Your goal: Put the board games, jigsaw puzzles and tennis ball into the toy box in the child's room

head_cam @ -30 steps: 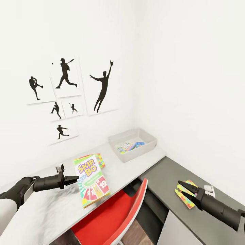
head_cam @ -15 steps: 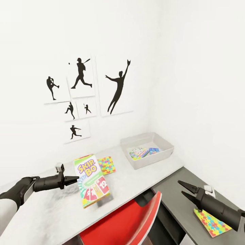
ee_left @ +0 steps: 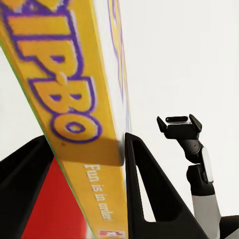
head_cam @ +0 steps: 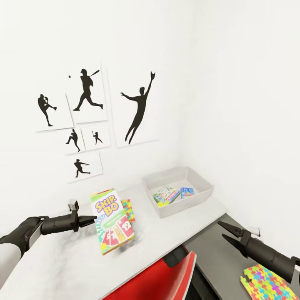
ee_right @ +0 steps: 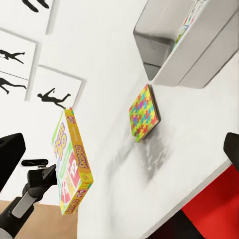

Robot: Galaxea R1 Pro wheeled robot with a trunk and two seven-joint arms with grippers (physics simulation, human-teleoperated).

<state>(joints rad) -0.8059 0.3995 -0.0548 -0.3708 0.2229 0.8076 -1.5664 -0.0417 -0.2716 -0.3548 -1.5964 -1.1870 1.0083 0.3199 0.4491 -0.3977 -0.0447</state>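
Observation:
My left gripper is shut on the edge of the SKIP-BO board game, holding it tilted just above the table. In the left wrist view the box sits clamped between both fingers. A jigsaw puzzle lies on the table behind it, beside the toy box. In the toy box lie a green-edged board game and a small blue one. Another jigsaw puzzle lies on the dark cabinet under my open, empty right gripper. The tennis ball and bed are out of view.
A red chair stands tucked under the table's front edge. The lower dark grey cabinet adjoins the table at the right. White walls close the corner, with black sport prints behind the table. The right wrist view has the toy box and puzzle.
The whole view has swung and tilted, so the camera moved. Both arms keep their pose in it. The left gripper still holds the SKIP-BO box.

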